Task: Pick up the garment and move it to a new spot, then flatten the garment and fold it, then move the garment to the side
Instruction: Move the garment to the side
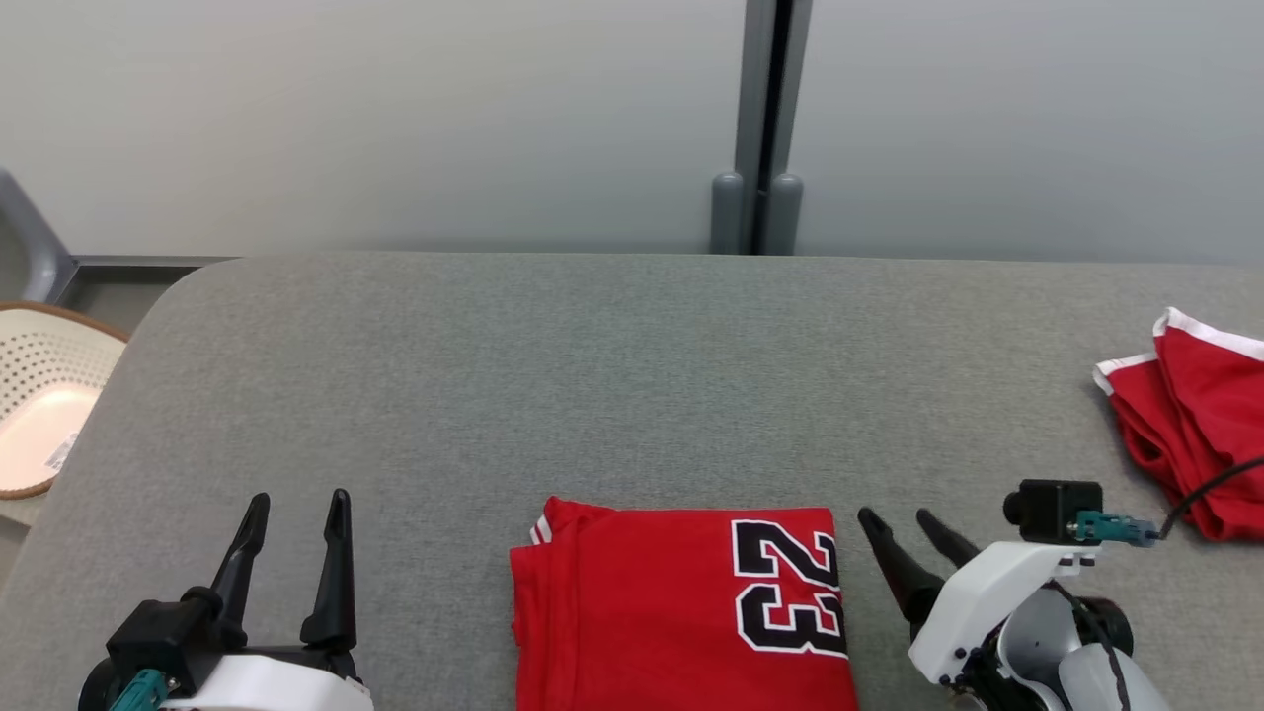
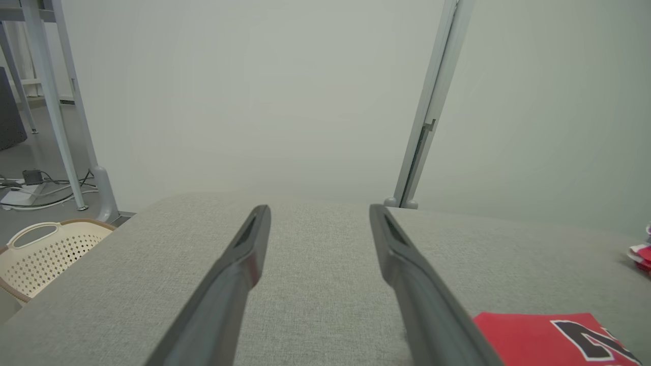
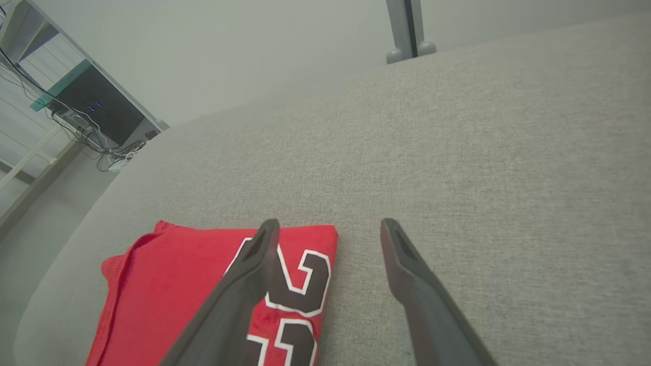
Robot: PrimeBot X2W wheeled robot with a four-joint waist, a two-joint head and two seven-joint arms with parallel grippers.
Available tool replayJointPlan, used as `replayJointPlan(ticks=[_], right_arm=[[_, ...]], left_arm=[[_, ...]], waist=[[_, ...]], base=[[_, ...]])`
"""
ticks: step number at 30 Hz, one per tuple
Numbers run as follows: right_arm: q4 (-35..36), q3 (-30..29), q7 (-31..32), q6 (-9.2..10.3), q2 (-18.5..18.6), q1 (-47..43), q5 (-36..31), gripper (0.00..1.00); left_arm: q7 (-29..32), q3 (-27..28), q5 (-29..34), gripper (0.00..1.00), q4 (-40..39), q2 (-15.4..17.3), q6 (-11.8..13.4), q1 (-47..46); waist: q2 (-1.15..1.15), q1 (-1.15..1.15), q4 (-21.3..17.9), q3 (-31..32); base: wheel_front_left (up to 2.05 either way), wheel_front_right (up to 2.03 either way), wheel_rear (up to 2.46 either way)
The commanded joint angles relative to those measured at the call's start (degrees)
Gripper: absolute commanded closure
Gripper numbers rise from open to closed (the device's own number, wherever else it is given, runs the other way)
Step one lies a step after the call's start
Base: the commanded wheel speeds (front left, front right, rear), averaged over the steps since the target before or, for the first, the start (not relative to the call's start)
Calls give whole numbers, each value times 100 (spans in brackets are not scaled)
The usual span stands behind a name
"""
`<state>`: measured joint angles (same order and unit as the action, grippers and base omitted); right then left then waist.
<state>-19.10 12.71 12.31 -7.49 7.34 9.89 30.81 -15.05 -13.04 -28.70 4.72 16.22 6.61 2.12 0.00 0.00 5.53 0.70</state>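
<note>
Nearest the viewer, the left gripper (image 1: 298, 496) sits over the near edge of the grey fabric table (image 1: 592, 375), toward its left, fingers spread wide and empty. The folded red garment (image 1: 642, 612), numbered 23, lies flat at the middle of the near edge. Just beside its right side, the right gripper (image 1: 894, 513) is also wide open, holding nothing. A second red garment (image 1: 1195, 434) lies folded at the right edge. A cream basket (image 1: 39, 395) stands beyond the left edge.
</note>
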Motion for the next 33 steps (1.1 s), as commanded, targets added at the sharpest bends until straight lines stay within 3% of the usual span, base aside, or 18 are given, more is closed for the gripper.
replayJointPlan(ticks=[1,7,14,15,16,17,25,33], right_arm=[[-246,8,321,0,-60,81,82,0],[-838,-32,1296,0,-209,41,218,0],[-972,-252,1765,5,-357,-194,229,0],[-934,-255,1770,5,-368,-195,242,42],[-874,-246,1716,5,-377,-183,268,66],[-805,-242,1638,5,-385,-157,295,100],[-424,-149,1157,1,-283,164,246,100],[-93,92,951,0,165,503,321,100]], left_arm=[[19,-16,29,0,34,30,-34,-80],[71,-171,52,0,87,-11,-105,-222],[73,-224,44,0,152,-27,-92,-304],[75,-232,43,0,160,-23,-96,-300],[75,-240,46,0,166,-19,-100,-312],[75,-247,53,0,166,-16,-102,-339],[95,-319,109,0,60,11,-114,-428],[103,-515,163,0,-28,-72,-210,-578]], waist=[[0,0,254,-24],[0,0,709,-114],[0,0,779,-192],[0,0,768,-204],[0,0,749,-215],[0,0,726,-224],[0,0,306,-238],[0,0,-782,-269]], base=[[0,0,0],[0,0,0],[0,0,0],[0,0,0],[0,0,0],[0,0,0],[0,0,0],[0,0,0]])
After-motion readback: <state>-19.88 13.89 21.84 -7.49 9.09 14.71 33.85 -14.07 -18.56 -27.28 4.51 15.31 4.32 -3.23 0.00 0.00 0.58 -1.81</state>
